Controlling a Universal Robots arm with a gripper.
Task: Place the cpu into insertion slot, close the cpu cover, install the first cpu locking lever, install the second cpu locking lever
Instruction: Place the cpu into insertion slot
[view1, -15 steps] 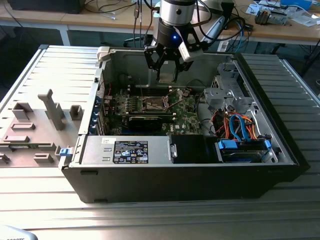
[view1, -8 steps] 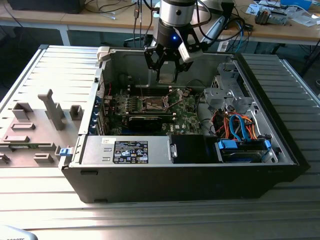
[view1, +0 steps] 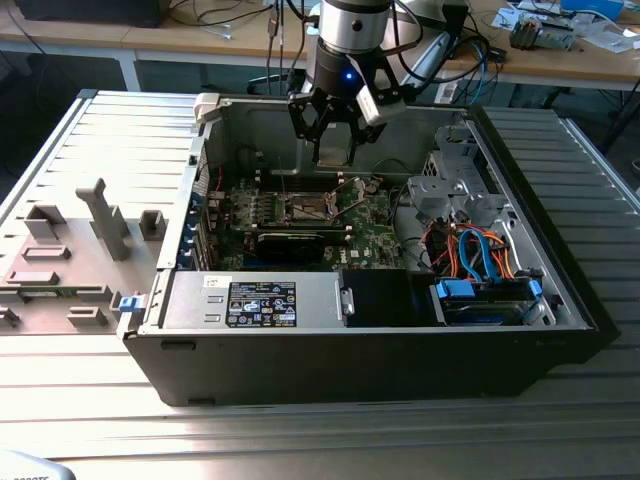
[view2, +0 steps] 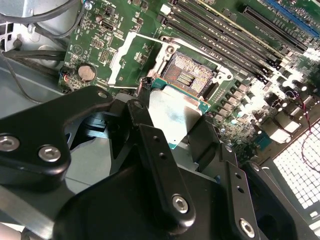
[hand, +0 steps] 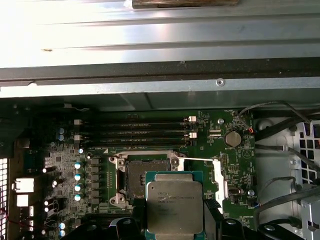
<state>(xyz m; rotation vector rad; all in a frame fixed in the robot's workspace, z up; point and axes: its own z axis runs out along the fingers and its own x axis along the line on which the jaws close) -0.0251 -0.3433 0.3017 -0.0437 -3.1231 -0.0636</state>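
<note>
The cpu (hand: 175, 207), metal top up, is clamped by its edges between the fingers (view2: 145, 125) of the gripper (view1: 335, 153), held level over the green motherboard (view1: 372, 236) near the bare insertion slot (hand: 145, 175), whose cpu cover (view2: 120, 57) stands swung open, apparently to receive it.

- cpu (hand: 174, 207): silver-grey metal top, smooth, dull satin sheen; green board rim.
- insertion slot (hand: 147, 175): dark matt centre, bright silvery metal rim.
- cpu cover (view2: 119, 59): thin silvery metal, shiny.
- gripper (view2: 175, 115): black links, smooth, semi-matt; shiny metal screw heads.
- motherboard (hand: 210, 150): green, glossy face.
- computer case (view1: 250, 125): bare grey sheet metal, faintly reflective.
- table (view1: 90, 430): ribbed metal, brushed finish.
</note>
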